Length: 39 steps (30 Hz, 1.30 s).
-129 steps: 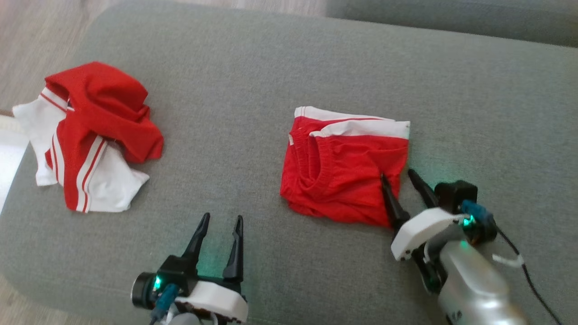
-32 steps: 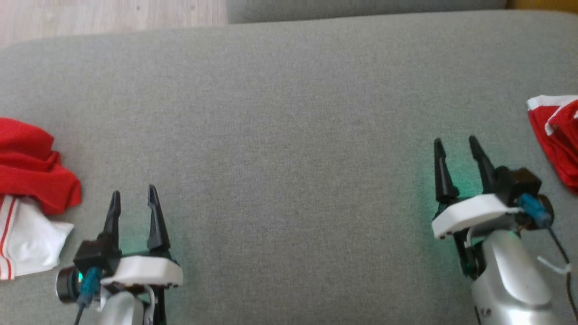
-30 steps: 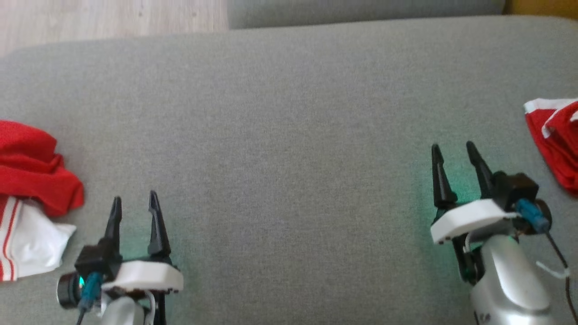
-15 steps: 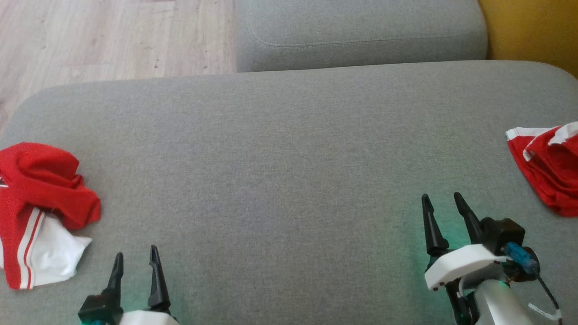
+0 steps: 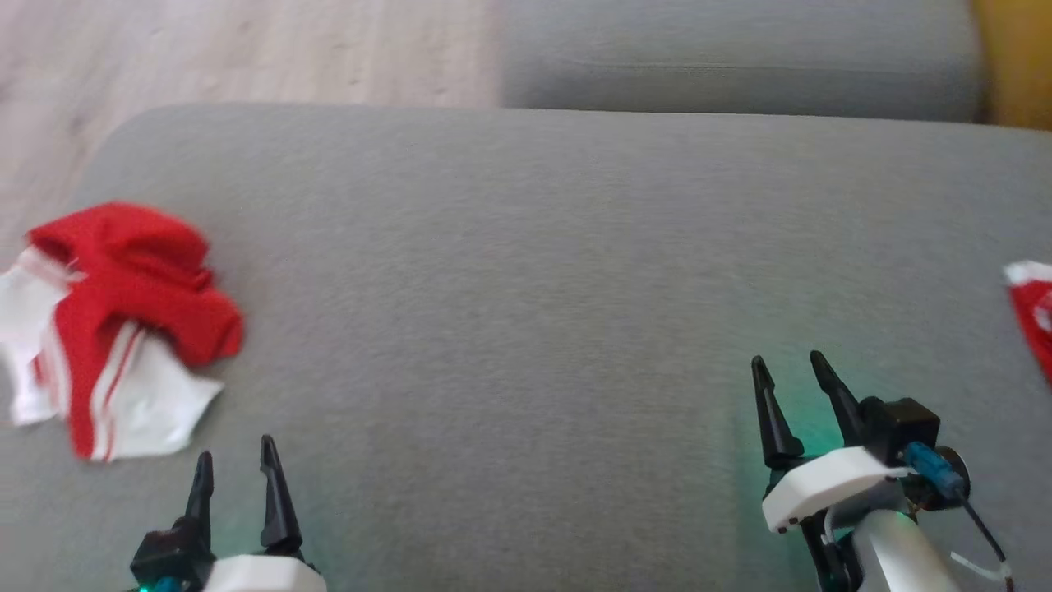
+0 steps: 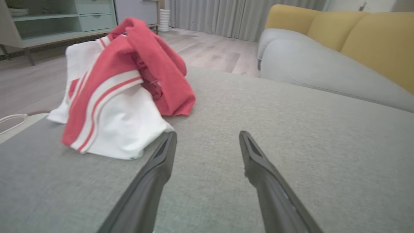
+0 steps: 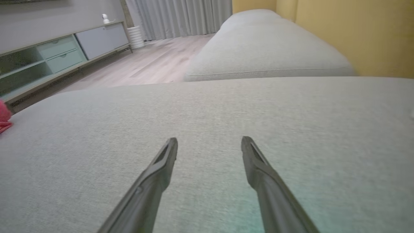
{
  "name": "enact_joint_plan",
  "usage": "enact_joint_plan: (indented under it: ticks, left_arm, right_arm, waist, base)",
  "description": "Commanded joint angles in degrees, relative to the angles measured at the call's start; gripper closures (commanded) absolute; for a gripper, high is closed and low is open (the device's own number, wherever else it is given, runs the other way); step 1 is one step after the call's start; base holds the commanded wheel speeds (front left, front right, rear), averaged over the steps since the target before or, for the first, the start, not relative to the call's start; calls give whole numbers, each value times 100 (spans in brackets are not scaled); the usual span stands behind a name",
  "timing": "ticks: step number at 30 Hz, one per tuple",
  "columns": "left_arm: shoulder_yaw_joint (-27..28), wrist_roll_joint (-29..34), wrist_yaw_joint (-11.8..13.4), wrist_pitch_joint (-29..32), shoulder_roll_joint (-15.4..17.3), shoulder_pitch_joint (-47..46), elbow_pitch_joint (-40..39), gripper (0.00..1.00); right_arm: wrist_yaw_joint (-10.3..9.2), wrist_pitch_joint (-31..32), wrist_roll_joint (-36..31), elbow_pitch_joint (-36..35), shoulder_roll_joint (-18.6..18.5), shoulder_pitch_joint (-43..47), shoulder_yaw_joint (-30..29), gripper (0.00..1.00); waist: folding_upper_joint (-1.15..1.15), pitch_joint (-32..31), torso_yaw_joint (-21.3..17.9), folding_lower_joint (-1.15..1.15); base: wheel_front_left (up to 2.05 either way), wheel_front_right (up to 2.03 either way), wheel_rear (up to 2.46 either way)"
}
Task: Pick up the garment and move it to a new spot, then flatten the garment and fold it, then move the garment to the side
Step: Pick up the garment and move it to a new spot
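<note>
Though crumpled into a soft heap, red-and-white garment [image 5: 123, 321] at left edge of grey woven cushion [image 5: 526, 271], striped white panel lowest. Near, ahead-left of left gripper [image 5: 236, 448]: dark tapered fingers apart, empty. Well to the right, right gripper [image 5: 786, 358], jaws likewise apart over bare fabric. Folded red piece [image 5: 1034, 321] at far right edge.

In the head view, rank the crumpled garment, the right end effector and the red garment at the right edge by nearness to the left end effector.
1. Crumpled garment, just up-left of the left end effector.
2. Right end effector, lower right.
3. Red garment at the right edge, farthest right.
</note>
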Motion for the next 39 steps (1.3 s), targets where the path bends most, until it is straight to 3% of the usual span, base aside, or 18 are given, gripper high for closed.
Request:
enact_joint_plan:
  ticks: [1, 8, 15, 26, 32, 39]
  left_arm:
    - [170, -34, 30, -29, 54, -221, -123, 0]
    - [341, -63, 48, -29, 54, -224, -9, 0]
    - [567, -108, -21, -29, 54, -194, 53, 0]
    - [1224, 138, -388, -29, 113, -728, 1, 0]
    - [1519, 293, -748, -29, 554, -1718, 133, 0]
    - [1279, 137, -927, -29, 1174, -2873, 1025, 0]
  right_arm:
    - [39, -53, -42, -197, 5, -196, 150, 0]
    - [39, -53, -13, -164, 5, -274, 300, 0]
    - [39, -53, -16, -135, 5, -388, 451, 0]
    - [39, -53, -167, -272, 5, -602, 470, 0]
    - [39, -53, -340, -469, 5, -805, 477, 0]
    - [39, -53, -499, -672, 5, -1001, 486, 0]
  waist:
    - [0, 151, 553, -1]
    - [0, 300, 1492, -1]
    - [0, 447, 1843, -1]
    - [0, 878, 1678, -1]
    - [0, 1292, 1488, -1]
    - [0, 1651, 1188, -1]
  base:
    - [0, 0, 0]
    - [0, 0, 0]
    - [0, 0, 0]
    - [0, 0, 0]
    - [0, 0, 0]
    - [0, 0, 0]
